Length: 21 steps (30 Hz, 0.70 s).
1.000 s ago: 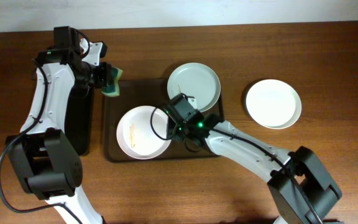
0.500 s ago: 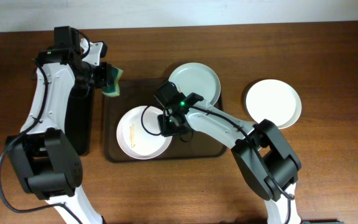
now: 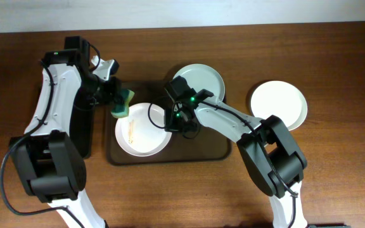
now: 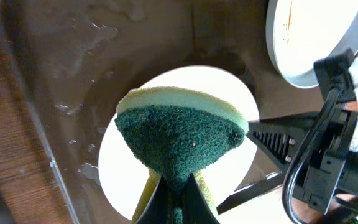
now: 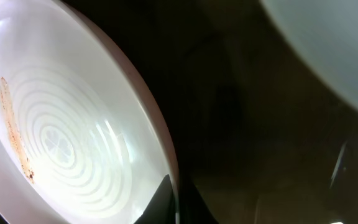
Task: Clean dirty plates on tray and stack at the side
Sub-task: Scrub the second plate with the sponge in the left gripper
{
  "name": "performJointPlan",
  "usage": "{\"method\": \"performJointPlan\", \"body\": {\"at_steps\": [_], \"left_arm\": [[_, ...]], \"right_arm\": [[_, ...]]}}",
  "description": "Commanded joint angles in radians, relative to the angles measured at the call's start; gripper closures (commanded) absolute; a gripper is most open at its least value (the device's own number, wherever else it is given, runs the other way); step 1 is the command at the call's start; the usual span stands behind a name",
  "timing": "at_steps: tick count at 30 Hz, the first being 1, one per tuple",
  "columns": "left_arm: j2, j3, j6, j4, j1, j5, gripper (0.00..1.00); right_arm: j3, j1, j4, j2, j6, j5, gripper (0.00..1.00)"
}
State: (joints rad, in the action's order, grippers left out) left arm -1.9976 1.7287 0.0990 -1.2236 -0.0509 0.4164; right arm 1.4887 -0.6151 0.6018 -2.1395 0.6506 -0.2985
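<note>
A white plate (image 3: pixel 143 132) with a thin orange-brown smear lies on the left half of the dark-brown tray (image 3: pixel 189 152). My left gripper (image 3: pixel 117 101) is shut on a green-and-yellow sponge (image 3: pixel 124 103) and holds it over the plate's left rim; the sponge (image 4: pixel 182 140) fills the left wrist view, with the plate (image 4: pixel 120 168) under it. My right gripper (image 3: pixel 173 123) is shut on this plate's right rim, and its fingertips (image 5: pixel 166 198) pinch the rim (image 5: pixel 157 143). A second plate (image 3: pixel 198 83) sits at the tray's back right. A third plate (image 3: pixel 279 105) lies on the table to the right.
A smaller black rectangular tray (image 3: pixel 84 130) lies left of the brown tray, under my left arm. The second plate (image 4: pixel 316 37) carries an orange smear near its rim. Water drops lie on the tray floor (image 4: pixel 79 81). The wooden table (image 3: pixel 334 164) surrounds everything.
My left gripper has carried the sponge right and down, from beyond the tray's back-left corner to over the smeared plate. My right gripper has moved onto that plate's right rim, and the plate shifted slightly.
</note>
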Motion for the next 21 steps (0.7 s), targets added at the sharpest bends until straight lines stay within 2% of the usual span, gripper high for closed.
{"method": "performJointPlan", "body": {"at_steps": [1,3,5,6,7,9,11,13,17,18,21], "left_arm": [[0.0,-0.135,0.003,0.085,0.054,0.032,0.99],[0.0,-0.247,-0.05,0.227,0.092,0.006,0.99],[0.0,-0.359,-0.155,0.351,0.114,-0.131,0.99],[0.0,-0.382,-0.174,0.369,0.114,-0.17,0.99],[0.0,-0.423,-0.23,0.381,0.114,-0.276,0.99],[0.0,-0.453,-0.29,0.38,0.114,-0.354,0.99],[0.008,-0.423,-0.285,0.275,0.12,-0.317,0.99],[0.008,-0.394,-0.281,0.153,0.12,-0.388,0.99],[0.008,-0.4,-0.282,0.159,0.123,-0.361,0.99],[0.006,-0.408,-0.282,0.204,0.129,-0.361,0.99],[0.0,-0.549,-0.296,0.483,0.231,-0.38,0.99]], "right_arm": [[0.013,0.009,-0.016,-0.024,0.013,-0.027,0.96],[0.013,0.009,-0.018,-0.024,0.013,-0.028,0.96],[0.013,0.009,-0.019,-0.024,0.013,-0.027,0.96],[0.013,0.009,-0.019,-0.024,0.013,-0.027,0.96],[0.013,0.009,-0.022,-0.024,0.012,-0.027,0.96],[0.013,0.009,-0.023,-0.024,0.008,-0.027,0.96],[0.013,0.009,-0.023,-0.025,0.002,-0.027,0.96],[0.013,0.009,-0.023,-0.026,0.001,-0.027,0.96],[0.013,0.009,-0.022,-0.026,0.001,-0.027,0.96],[0.013,0.009,-0.023,-0.026,0.001,-0.027,0.96],[0.013,0.009,-0.023,-0.026,-0.006,-0.023,0.96]]}}
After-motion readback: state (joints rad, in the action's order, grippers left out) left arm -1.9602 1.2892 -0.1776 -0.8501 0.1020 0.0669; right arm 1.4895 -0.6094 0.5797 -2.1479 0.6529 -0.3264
